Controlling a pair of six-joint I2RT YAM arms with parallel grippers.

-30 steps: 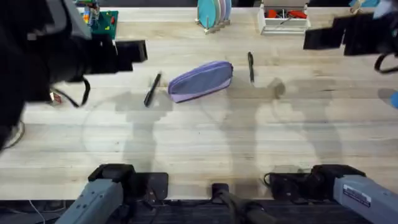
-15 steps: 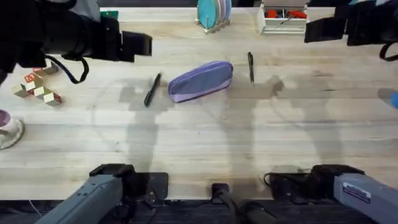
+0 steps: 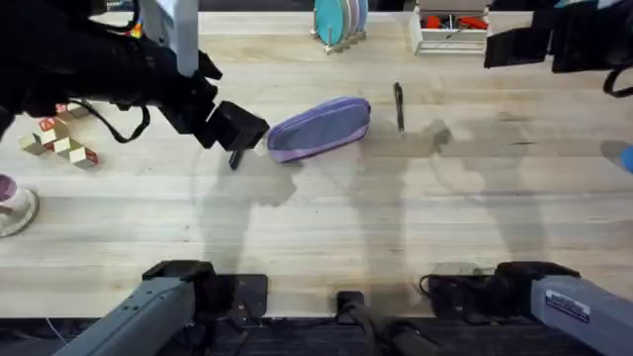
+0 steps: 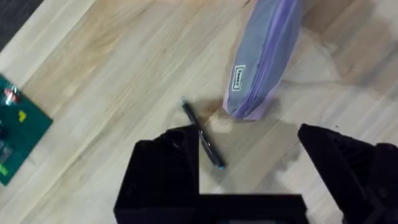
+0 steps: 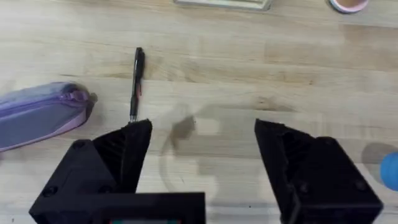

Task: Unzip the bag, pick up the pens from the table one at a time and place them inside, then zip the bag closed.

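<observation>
Pale wood table (image 3: pixel 326 218): zipped bag (image 3: pixel 318 128) between two pens (image 3: pixel 399 106). Left pincer (image 4: pixel 249 165) released above one pen (image 4: pixel 203 133); right pincer (image 5: pixel 202 155) released, raised.

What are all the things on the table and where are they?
bag: one, lavender-purple, middle of the table, zipped
pens: two, black, one right of the bag, one left of the bag under the left gripper
table: one, pale wood
wooden blocks: a small pile, pale with red, far left
green board: one, left of the bag
dish rack: one, teal plates, far edge
white tray: one, red items inside, far edge
left gripper: black, open, above the left pen
right gripper: black, open, near the right pen
</observation>
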